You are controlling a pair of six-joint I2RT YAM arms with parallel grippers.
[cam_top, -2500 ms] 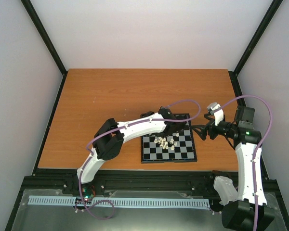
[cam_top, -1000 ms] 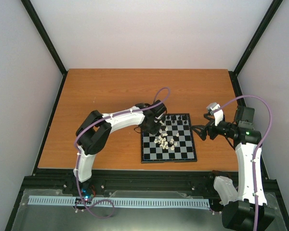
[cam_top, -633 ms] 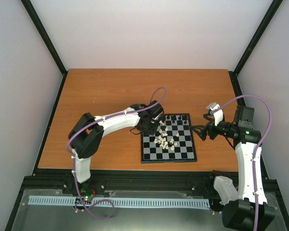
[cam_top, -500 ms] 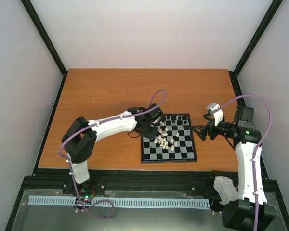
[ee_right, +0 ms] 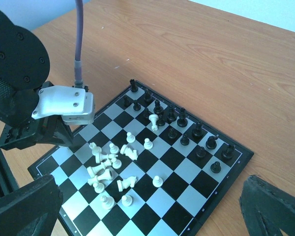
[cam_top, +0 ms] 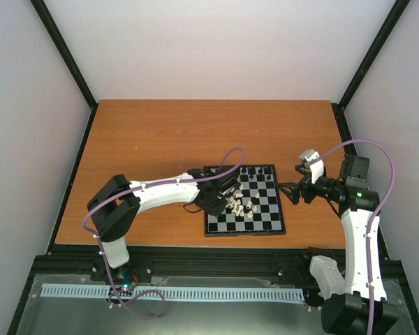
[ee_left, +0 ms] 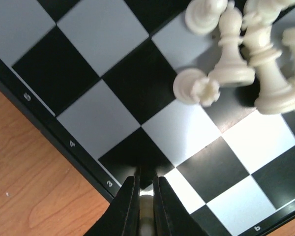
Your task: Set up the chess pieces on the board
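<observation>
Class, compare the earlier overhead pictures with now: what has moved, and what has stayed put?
The left tool pulled back from the far rows of the board to its left edge and closed on what looks like a cream piece. The board and the open right tool stayed put.

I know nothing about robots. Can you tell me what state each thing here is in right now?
Board: lying flat on the table.
Left end effector: shut on a cream-white piece.
Right end effector: open, holding nothing.
Black pieces: upright in two rows along one side.
White pieces: bunched mid-board, several tipped over.
</observation>
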